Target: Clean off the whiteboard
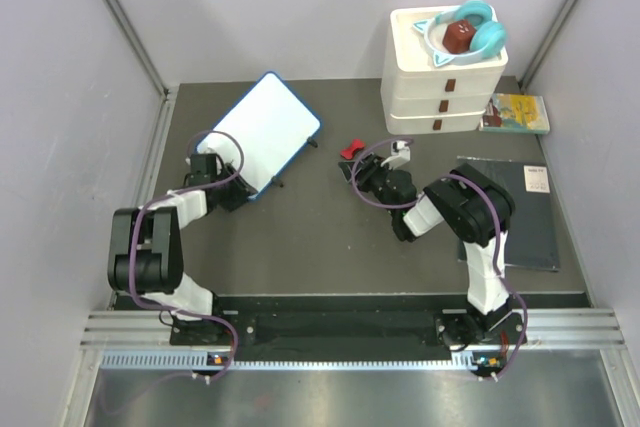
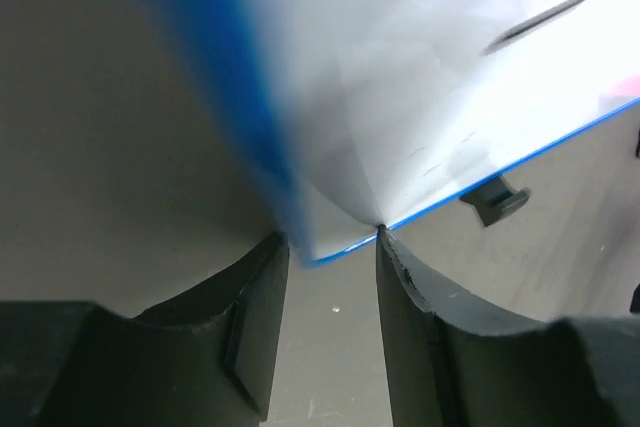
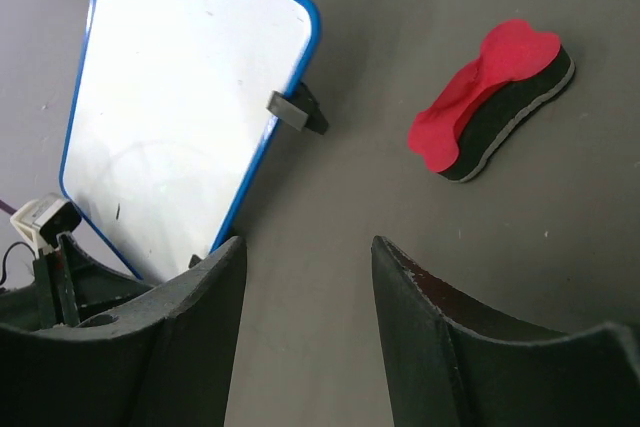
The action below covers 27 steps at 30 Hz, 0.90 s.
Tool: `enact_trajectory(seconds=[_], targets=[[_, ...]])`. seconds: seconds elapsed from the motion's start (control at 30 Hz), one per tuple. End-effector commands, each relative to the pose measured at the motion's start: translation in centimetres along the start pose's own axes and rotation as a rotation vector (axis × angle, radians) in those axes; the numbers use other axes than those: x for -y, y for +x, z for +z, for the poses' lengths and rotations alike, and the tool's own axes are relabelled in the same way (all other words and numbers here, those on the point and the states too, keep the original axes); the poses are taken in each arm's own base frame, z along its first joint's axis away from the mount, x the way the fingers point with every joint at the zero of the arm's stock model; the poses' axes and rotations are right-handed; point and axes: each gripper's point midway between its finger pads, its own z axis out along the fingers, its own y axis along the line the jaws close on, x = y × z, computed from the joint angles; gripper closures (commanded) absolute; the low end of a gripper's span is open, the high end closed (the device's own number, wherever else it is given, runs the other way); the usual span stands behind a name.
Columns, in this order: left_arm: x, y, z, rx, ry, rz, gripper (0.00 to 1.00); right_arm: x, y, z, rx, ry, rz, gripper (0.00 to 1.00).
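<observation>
The whiteboard (image 1: 265, 132), white with a thin blue frame, stands propped at a tilt at the back left of the table. Its face looks plain white in the right wrist view (image 3: 180, 97). My left gripper (image 1: 228, 190) is at the board's near corner. In the left wrist view that corner (image 2: 335, 242) sits just between the fingertips, and the jaws stand apart, open (image 2: 330, 237). A red-topped eraser (image 1: 351, 148) lies flat on the table to the right of the board. My right gripper (image 3: 305, 242) hovers just short of the eraser (image 3: 490, 102), open and holding nothing.
A white stack of drawers (image 1: 444, 72) stands at the back right with turquoise headphones (image 1: 470, 32) on top. A yellow booklet (image 1: 517, 113) lies beside it. A flat black pad (image 1: 520, 212) lies at the right. Grey walls close in both sides.
</observation>
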Motion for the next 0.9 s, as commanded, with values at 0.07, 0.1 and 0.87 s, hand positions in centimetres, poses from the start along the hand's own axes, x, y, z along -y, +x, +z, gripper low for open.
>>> enact_trajectory(seconds=[0.07, 0.1, 0.87], targets=[[-8.8, 8.4, -2.0, -0.248, -0.305, -0.005, 0.53, -5.0, -5.0, -0.4, 0.193, -0.224, 0.038, 0.47], [-8.6, 8.3, -2.1, -0.240, -0.297, -0.008, 0.53, -4.9, -5.0, -0.3, 0.191, -0.223, 0.037, 0.47], [-0.8, 0.9, -10.8, 0.163, -0.040, 0.099, 0.23, -6.2, -5.7, -0.9, 0.197, -0.261, -0.037, 0.37]])
